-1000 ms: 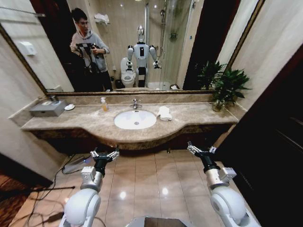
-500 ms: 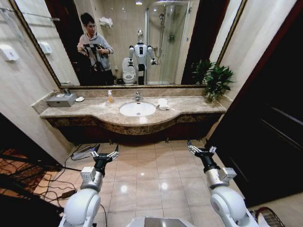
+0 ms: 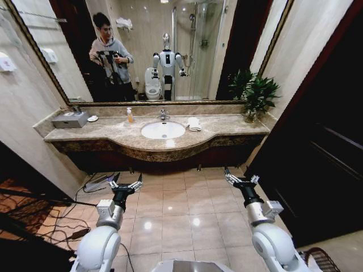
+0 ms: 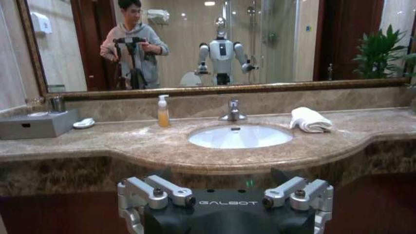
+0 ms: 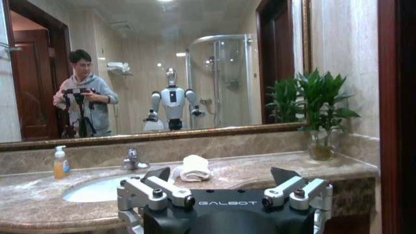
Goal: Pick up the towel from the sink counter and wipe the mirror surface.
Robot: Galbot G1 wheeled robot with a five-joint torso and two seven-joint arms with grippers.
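The white folded towel (image 3: 194,124) (image 4: 310,120) (image 5: 194,168) lies on the brown marble sink counter (image 3: 113,136) (image 4: 117,146) (image 5: 260,170), just right of the oval basin (image 3: 163,130). The wide framed mirror (image 3: 215,51) (image 4: 293,39) (image 5: 227,73) spans the wall behind it. Both arms are held low over the tiled floor, well short of the counter. The left gripper (image 3: 125,185) (image 4: 225,195) and the right gripper (image 3: 238,178) (image 5: 225,195) are open and hold nothing.
On the counter stand a chrome faucet (image 3: 163,115), an orange soap bottle (image 3: 130,115), a grey box (image 3: 70,119) at the left end and a potted plant (image 3: 255,93) at the right end. Cables (image 3: 68,224) lie on the floor at left. A dark wood wall (image 3: 329,141) bounds the right.
The whole head view has shifted: the counter and mirror now look smaller and farther, so the camera has moved back. Both arms keep the same pose, and the towel lies where it was.
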